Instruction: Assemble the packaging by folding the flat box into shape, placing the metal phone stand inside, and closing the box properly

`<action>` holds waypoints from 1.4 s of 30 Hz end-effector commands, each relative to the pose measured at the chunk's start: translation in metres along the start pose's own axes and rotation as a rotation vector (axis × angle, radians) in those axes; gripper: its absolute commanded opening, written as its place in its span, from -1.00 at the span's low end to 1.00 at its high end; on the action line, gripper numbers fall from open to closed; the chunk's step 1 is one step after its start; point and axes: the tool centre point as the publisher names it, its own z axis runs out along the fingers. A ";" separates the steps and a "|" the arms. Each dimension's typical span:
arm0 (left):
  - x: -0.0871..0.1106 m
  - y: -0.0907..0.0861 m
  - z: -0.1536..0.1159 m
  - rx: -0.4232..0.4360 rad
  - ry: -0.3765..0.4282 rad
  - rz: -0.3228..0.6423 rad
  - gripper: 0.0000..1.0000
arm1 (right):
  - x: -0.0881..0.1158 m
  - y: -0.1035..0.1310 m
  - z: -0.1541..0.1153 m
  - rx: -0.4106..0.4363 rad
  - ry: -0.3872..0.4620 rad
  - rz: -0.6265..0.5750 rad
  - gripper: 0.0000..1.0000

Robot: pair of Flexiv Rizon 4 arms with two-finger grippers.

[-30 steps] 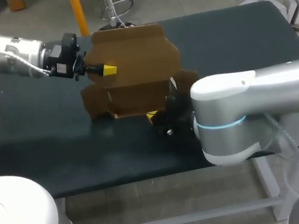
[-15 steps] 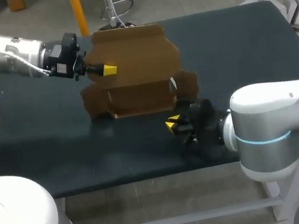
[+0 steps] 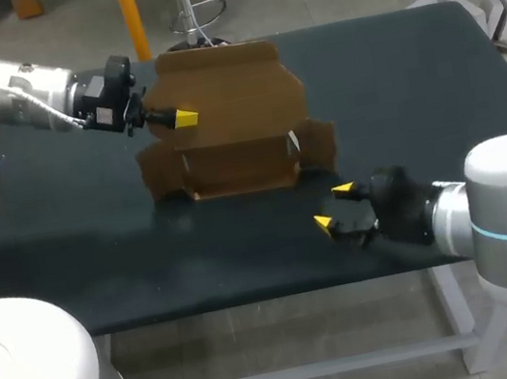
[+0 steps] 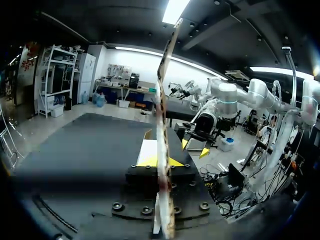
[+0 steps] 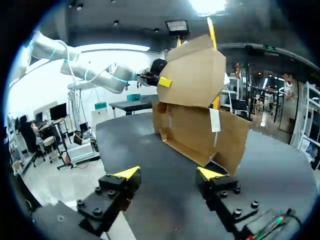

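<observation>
A brown cardboard box (image 3: 235,139) stands half folded on the black table (image 3: 412,83), its tall lid panel upright at the back. My left gripper (image 3: 184,117) is shut on the left edge of that lid panel. In the left wrist view the cardboard (image 4: 161,90) runs edge-on between the yellow tips of the left gripper (image 4: 162,161). My right gripper (image 3: 333,207) stands open and holds nothing, low over the table in front of the box's right corner. The right wrist view shows the box (image 5: 200,125) ahead of the right gripper (image 5: 169,173). Metal phone stands are in view in a row past the table's back right corner.
The table's near edge (image 3: 282,292) runs on the near side of my right gripper. Bare black tabletop lies to the right of the box and in front of it.
My right gripper has pulled back from the box's front right corner toward the near right of the table and opened. The left gripper and the box have not moved.
</observation>
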 end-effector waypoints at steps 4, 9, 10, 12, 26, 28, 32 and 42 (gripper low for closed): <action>0.000 0.002 0.000 -0.003 0.001 -0.001 -1.00 | -0.010 -0.009 -0.055 -0.002 0.066 -0.040 1.00; 0.000 0.002 0.000 -0.003 0.001 -0.001 -1.00 | -0.028 -0.015 -0.065 0.019 0.060 -0.079 1.00; 0.000 0.002 0.000 -0.003 0.001 -0.001 -1.00 | -0.032 -0.016 -0.066 0.019 0.054 -0.083 1.00; 0.000 0.002 0.000 -0.003 0.001 -0.001 -1.00 | -0.040 -0.017 -0.066 0.017 0.057 -0.088 1.00; 0.000 0.002 0.000 -0.003 0.001 -0.001 -1.00 | -0.093 -0.012 -0.033 0.007 0.068 -0.135 1.00; 0.000 0.002 0.000 -0.003 0.001 -0.001 -1.00 | -0.098 -0.010 -0.028 0.008 0.076 -0.143 1.00; 0.000 0.002 0.000 -0.003 0.001 -0.001 -1.00 | -0.104 -0.005 -0.017 0.010 0.091 -0.157 1.00; 0.000 0.002 0.000 -0.003 0.001 -0.001 -1.00 | -0.125 0.002 0.012 0.012 0.109 -0.164 1.00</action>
